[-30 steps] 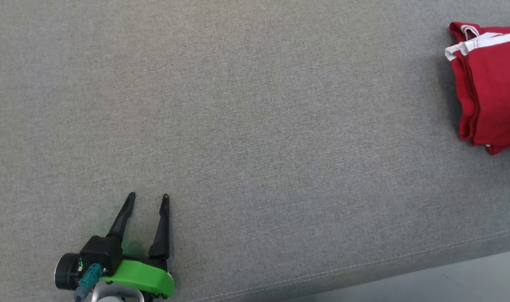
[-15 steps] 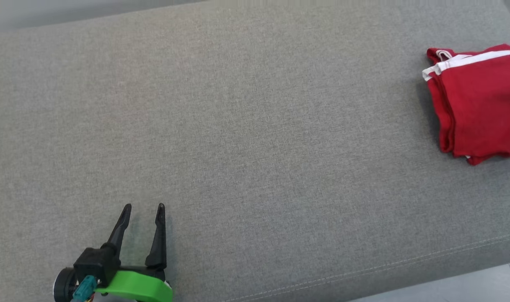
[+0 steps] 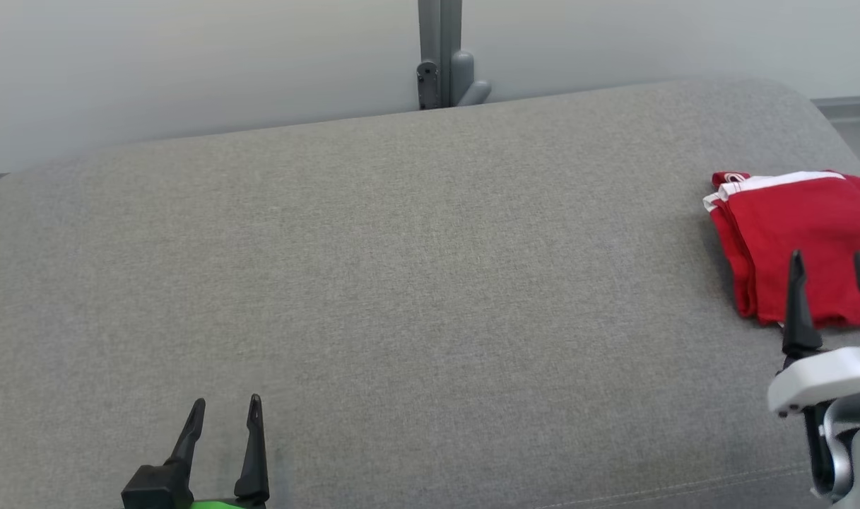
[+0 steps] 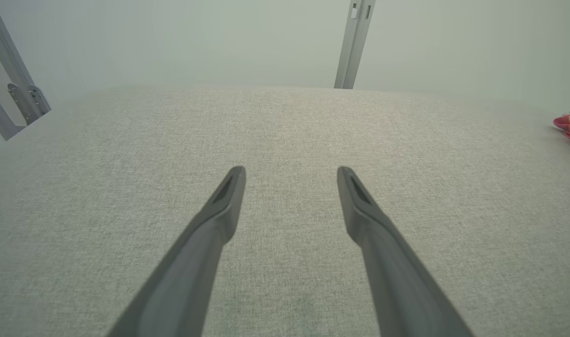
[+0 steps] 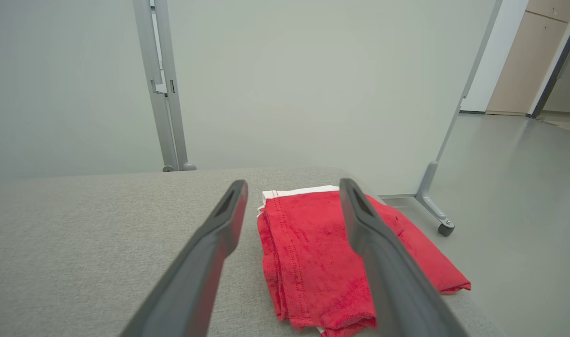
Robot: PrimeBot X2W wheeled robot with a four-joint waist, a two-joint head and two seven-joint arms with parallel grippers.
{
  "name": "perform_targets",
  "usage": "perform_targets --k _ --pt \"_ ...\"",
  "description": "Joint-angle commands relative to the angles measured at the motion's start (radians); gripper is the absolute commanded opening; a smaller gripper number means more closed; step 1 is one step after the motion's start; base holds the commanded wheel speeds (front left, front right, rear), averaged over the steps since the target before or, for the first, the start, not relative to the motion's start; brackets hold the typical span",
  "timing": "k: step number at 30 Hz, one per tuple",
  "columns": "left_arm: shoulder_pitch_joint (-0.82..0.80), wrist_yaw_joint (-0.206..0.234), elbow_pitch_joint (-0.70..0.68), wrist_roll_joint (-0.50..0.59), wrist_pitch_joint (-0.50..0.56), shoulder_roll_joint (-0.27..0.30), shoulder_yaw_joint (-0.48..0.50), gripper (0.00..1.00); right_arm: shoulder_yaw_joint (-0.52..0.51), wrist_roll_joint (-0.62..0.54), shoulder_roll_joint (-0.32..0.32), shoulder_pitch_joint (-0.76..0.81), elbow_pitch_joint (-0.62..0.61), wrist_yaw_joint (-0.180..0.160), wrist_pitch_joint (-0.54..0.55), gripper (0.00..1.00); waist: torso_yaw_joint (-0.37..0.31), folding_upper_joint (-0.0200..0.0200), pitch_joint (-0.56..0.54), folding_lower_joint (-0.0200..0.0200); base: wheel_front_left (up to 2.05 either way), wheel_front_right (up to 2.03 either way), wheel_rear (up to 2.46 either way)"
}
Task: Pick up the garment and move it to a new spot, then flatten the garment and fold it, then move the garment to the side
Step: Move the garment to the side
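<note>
**Folded garment at right end of cushion; both claws empty**

- Garment (image 3: 790, 247): red cloth with white trim, folded into a compact stack of layers. It lies flat at the right end of the grey cushion (image 3: 415, 283), well apart from the bare middle.
- In the right wrist view its far corner reaches the cushion's rounded edge, with the floor (image 5: 523, 187) beyond. Whether that corner overhangs is hard to tell from this angle.
- Right gripper (image 3: 828, 258): fingers spread wide, nothing between them. It sits on the near side of the stack and points across it; the wrist view puts the tips above the cloth, not in it.
- Left gripper (image 3: 226, 401): also spread and empty, low over bare cushion at the near left, well apart from the garment.
- Behind the cushion: a pale wall panel (image 3: 189, 63) and a grey post (image 3: 440, 49).

Step, as judged: the fold looks finished and the stack is at the side, so the task appears to be at its close, with the cloth let go.

Next move calls for: drawing the right arm clear without catching the top layer. If the corner does hang off, a short nudge inward would come first.
</note>
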Motion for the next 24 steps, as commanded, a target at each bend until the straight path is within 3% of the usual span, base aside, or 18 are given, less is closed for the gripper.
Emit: perform_targets --k 1,6,11,24 --pt "0.010 0.000 0.010 0.008 -0.003 0.000 0.006 1.00 0.004 -0.021 0.035 0.050 -0.021 -0.001 -0.022 1.00 0.065 0.0079 -0.059 0.0000 0.00 0.00 0.00" --pt "0.003 -0.006 0.037 0.014 -0.003 0.000 0.015 1.00 0.060 -0.082 0.090 0.140 0.001 -0.001 -0.069 1.00 0.102 0.0079 -0.073 0.0000 0.00 0.00 0.00" --pt "-0.004 -0.011 0.064 -0.005 -0.003 0.000 0.021 1.00 0.139 -0.117 0.104 0.183 0.073 -0.001 -0.104 1.00 0.119 0.0079 -0.076 0.0000 0.00 0.00 0.00" --pt "-0.022 -0.036 0.099 -0.038 -0.003 0.000 -0.015 1.00 0.118 -0.036 0.106 0.206 0.100 -0.001 -0.111 1.00 0.112 0.0079 -0.077 0.0000 0.00 0.00 0.00"
